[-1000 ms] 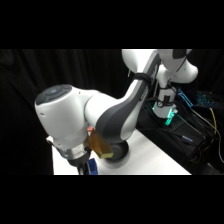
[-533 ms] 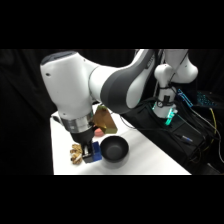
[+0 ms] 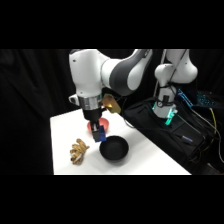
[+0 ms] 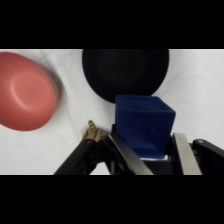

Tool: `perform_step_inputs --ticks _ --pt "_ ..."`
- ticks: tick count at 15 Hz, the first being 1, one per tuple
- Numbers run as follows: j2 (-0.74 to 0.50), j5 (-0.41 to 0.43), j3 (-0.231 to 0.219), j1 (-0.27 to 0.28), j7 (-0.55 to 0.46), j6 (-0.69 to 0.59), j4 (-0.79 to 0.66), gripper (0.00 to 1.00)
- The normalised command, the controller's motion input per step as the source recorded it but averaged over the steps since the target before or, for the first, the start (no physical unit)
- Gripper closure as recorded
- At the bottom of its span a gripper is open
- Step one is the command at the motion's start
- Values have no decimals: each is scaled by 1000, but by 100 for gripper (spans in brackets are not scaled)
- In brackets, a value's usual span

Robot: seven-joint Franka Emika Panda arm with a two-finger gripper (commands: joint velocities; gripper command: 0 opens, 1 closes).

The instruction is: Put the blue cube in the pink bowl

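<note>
Here the gripper (image 4: 146, 150), fingers clamped on the blue cube (image 4: 144, 125), hangs beside the pink bowl (image 4: 25, 97), not above it.

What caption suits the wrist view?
Gripper holding the blue cube above the table, pink bowl and black bowl below.

Blue cube (image 4: 144, 125) aloft beside pink bowl (image 4: 26, 92)

Side view across table (image 3: 65, 127), wrist view close overhead, sharing bowls
</note>
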Motion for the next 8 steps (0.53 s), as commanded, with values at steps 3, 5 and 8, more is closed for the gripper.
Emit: perform_step_inputs --ticks 3,5,8 --pt "-468 23 -6 -218 -226 352 -598 67" --pt "-372 16 -44 -194 -189 296 -469 67" --pt "-272 82 -44 -190 -221 256 -340 67"
